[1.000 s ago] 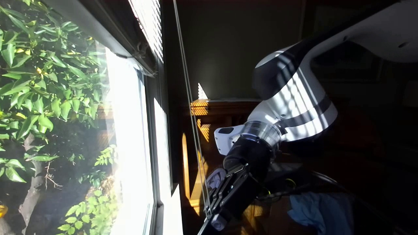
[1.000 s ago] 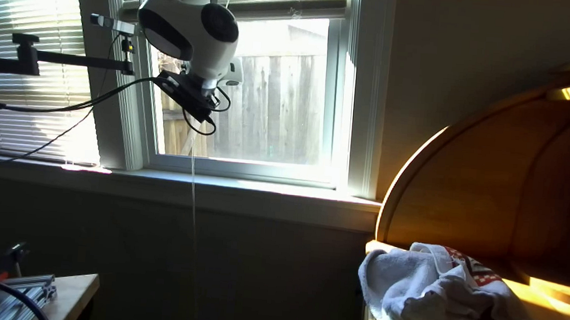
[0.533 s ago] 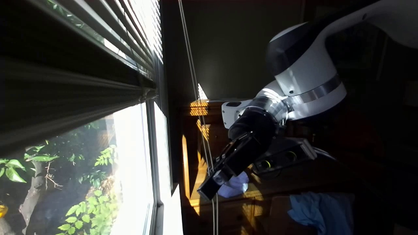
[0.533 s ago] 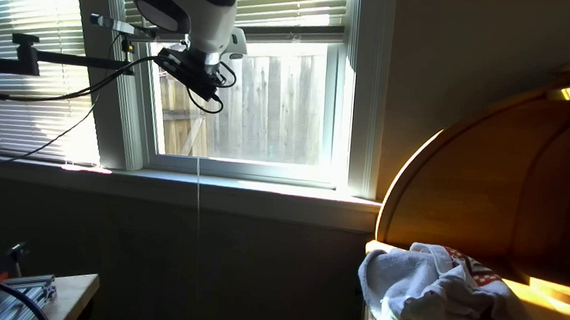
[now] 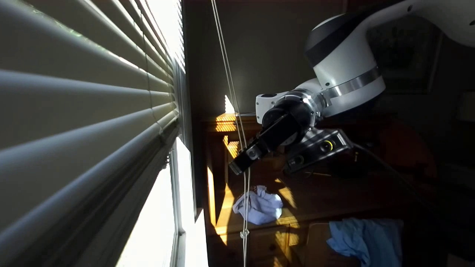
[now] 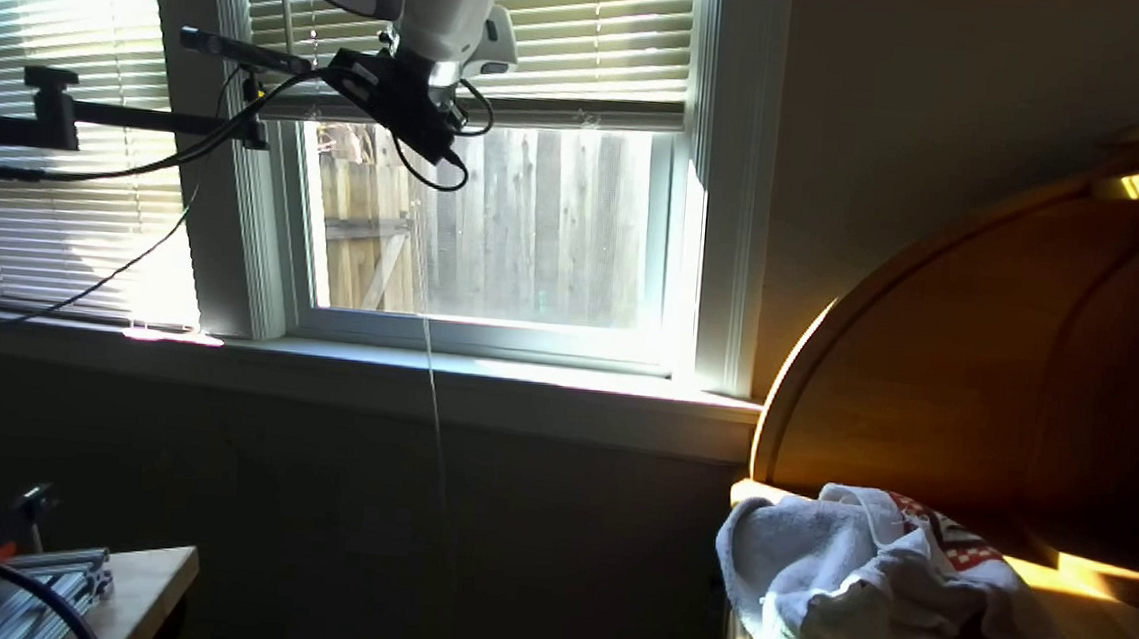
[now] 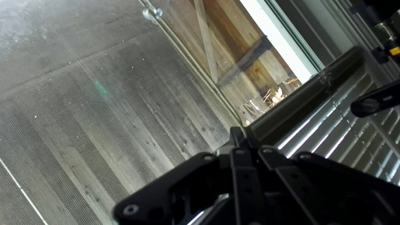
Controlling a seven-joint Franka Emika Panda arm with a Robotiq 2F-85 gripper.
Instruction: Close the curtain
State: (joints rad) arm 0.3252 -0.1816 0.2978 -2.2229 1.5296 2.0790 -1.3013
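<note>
The curtain, a white slatted blind [image 5: 89,133], hangs part-way down the window, its slats tilted with light between them. In an exterior view its lower edge [image 6: 594,118] is above the middle of the window, and glass shows below. The blind also shows at the right of the wrist view [image 7: 340,131]. A thin double pull cord [image 5: 227,63] with a small clear bead runs down in front of the blind. My gripper [image 5: 240,163] is shut on this cord; the cord [image 7: 200,70] enters between the fingertips [image 7: 245,134]. In an exterior view the fingers are hidden behind the wrist.
A black camera arm [image 6: 162,123] reaches in beside the window frame. A second lowered blind [image 6: 48,173] is at the left. A wooden desk [image 6: 926,385] bears a grey-white cloth [image 6: 831,588]. A blue cloth [image 5: 365,237] hangs low by the desk. The windowsill [image 6: 526,369] juts out below.
My gripper has moved up with the cord held in it. The blind's lower edge has come down and covers more of the window. The cord's hanging end has swung slightly.
</note>
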